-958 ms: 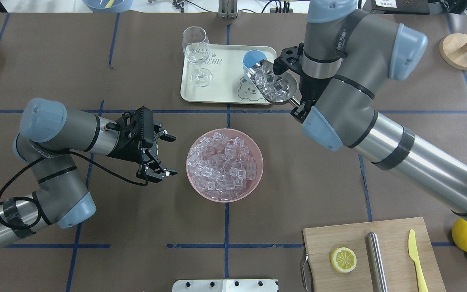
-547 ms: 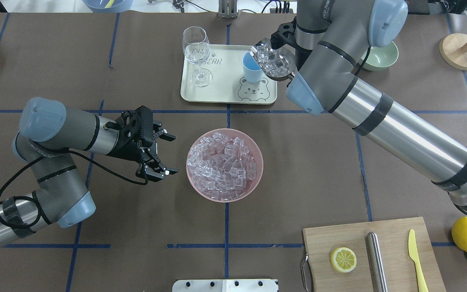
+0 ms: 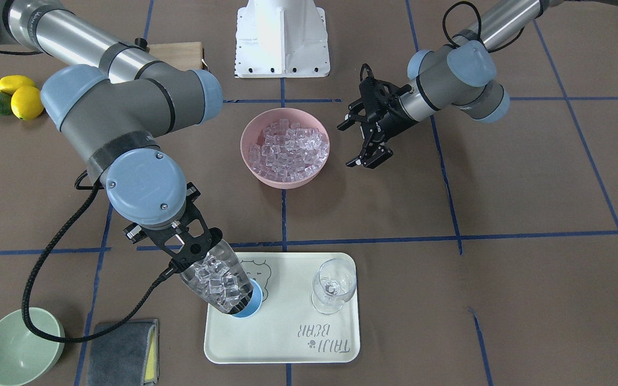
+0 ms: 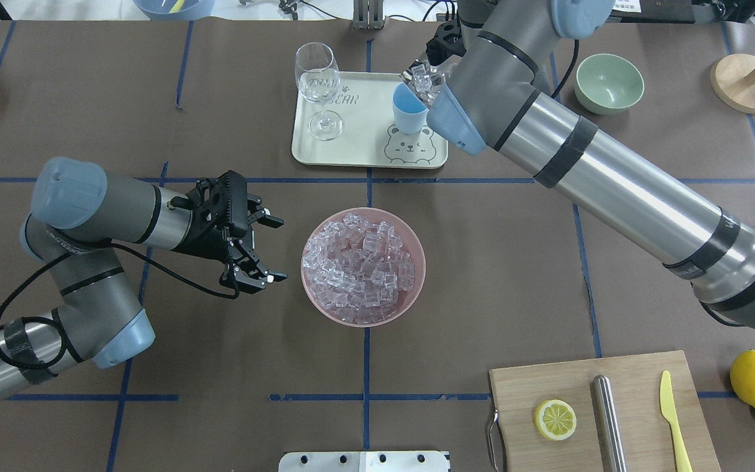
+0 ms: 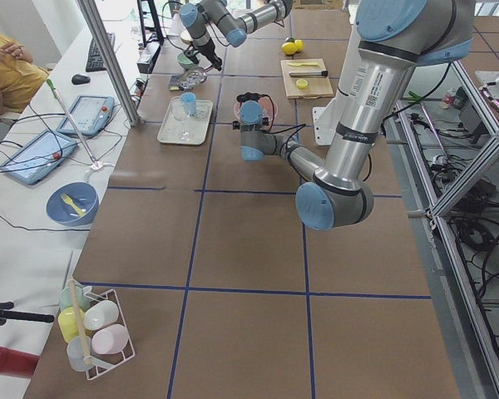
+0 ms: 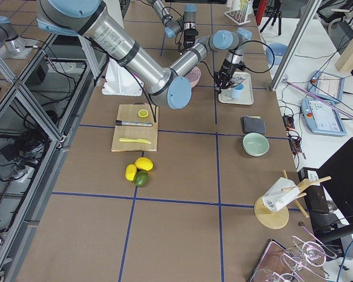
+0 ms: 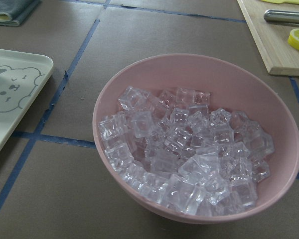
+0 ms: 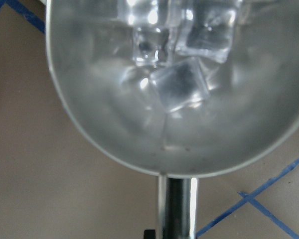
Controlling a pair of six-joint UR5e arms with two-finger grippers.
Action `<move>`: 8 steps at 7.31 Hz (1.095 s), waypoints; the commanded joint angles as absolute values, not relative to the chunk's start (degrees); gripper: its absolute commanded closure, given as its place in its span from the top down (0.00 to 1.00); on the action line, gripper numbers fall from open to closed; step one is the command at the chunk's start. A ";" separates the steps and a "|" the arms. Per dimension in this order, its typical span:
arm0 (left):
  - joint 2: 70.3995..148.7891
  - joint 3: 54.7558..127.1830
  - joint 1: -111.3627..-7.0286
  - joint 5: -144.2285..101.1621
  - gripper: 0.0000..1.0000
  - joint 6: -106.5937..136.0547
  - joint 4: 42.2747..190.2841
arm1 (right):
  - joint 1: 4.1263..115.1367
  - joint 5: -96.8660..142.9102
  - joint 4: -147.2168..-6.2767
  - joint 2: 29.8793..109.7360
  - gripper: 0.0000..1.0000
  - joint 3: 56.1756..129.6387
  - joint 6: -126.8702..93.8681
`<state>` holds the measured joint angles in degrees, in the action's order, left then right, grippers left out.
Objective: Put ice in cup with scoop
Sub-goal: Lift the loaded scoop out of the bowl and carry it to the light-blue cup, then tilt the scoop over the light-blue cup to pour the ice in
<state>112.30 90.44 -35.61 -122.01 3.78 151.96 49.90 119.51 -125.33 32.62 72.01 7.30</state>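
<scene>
Steel scoop (image 8: 99,119), rounded trough tipped at blue cup (image 4: 409,115) — glassy ice (image 8: 180,90) inside

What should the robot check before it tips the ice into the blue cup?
1. Lip of the scoop at the rim of the cup: ok.
2. Cubes of ice in the scoop: ok.
3. The cup upright on the tray: ok.
4. The right tool shut on the scoop: ok.
5. The wine glass apart from the scoop: ok.
6. The left tool open, off by the pink bowl: ok.
</scene>
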 commanded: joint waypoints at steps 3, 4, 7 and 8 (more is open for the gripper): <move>112.24 90.44 -35.60 -122.08 1.00 3.78 151.96 | 49.05 112.69 -136.64 25.14 0.00 64.60 12.56; 112.24 90.44 -35.51 -122.08 1.00 3.78 151.96 | 48.43 111.02 -136.76 24.96 0.00 62.95 13.00; 112.15 90.44 -35.25 -121.99 1.00 3.78 151.96 | 48.25 106.98 -139.90 20.32 0.00 56.70 16.70; 112.15 90.44 -35.24 -121.91 1.00 3.78 151.96 | 48.16 106.62 -140.70 20.13 0.00 56.43 17.13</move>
<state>112.18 90.44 -35.31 -122.00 3.78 151.96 48.24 107.72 -139.25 21.06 57.48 16.46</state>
